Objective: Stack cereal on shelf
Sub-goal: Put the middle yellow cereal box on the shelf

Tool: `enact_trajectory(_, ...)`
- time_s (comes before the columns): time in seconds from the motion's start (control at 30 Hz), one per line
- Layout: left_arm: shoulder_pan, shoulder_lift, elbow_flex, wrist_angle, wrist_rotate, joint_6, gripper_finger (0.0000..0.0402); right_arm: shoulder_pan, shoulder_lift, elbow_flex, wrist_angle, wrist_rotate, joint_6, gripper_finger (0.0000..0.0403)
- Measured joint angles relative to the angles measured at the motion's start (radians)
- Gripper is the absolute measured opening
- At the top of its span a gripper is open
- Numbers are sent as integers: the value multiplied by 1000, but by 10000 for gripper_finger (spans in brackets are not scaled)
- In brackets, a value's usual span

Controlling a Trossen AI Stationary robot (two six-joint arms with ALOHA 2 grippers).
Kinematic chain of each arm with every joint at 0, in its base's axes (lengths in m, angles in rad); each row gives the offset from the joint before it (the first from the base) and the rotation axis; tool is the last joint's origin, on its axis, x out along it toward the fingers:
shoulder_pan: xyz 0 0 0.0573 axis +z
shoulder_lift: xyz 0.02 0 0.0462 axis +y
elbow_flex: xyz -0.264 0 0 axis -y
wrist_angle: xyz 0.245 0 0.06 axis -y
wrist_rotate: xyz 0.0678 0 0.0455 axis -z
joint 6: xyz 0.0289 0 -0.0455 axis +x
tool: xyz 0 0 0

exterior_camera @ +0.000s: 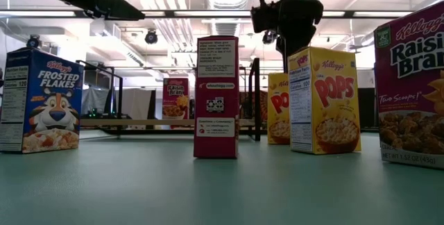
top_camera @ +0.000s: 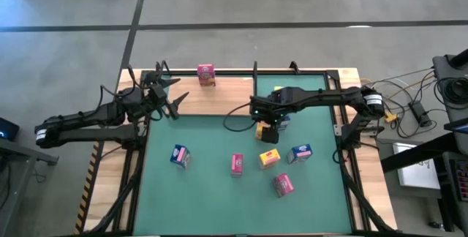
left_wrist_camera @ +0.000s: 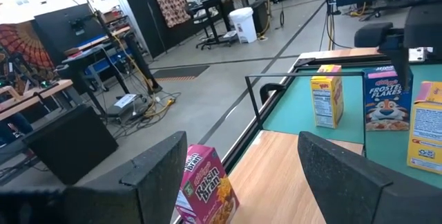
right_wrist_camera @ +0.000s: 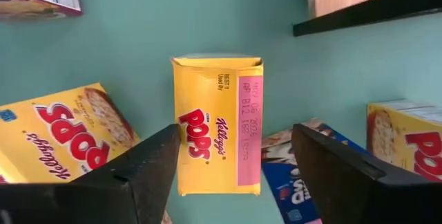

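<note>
right tool [right_wrist_camera: 231, 172] spread apart above upright yellow box [right_wrist_camera: 217, 124], lined up for pickup; left tool [left_wrist_camera: 242, 182] apart, idle over shelf [top_camera: 234, 94].

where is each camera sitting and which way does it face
High view: overhead, looking down on the green mat and shelf; both arms show.
Low view: mat level, facing the room; right arm above a yellow Pops box.
Left wrist: over the shelf, open left pincer near a Raisin Bran box.
Right wrist: looking down, open right pincer straddling that Pops box, shared with the low view.
</note>
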State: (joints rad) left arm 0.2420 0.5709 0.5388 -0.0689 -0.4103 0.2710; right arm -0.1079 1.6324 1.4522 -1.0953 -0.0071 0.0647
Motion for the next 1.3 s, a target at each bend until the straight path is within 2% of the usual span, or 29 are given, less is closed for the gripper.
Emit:
enact_trajectory(0.4,0,1,0,0,0,0,260,4,-33,-6,2,12,21,245)
enact_trajectory(0.7,0,19,0,1,0,5,260,14,-66,-6,8,10,74,250)
enact_trajectory(0.9,0,24,0,2,0,8,260,41,-38,-6,38,10,74,249)
enact_trajectory(1.07,0,23,0,2,0,8,260,52,2,-6,29,76,74,244)
enact_trajectory(1.3,0,23,0,2,0,8,260,51,35,-6,35,86,60,233)
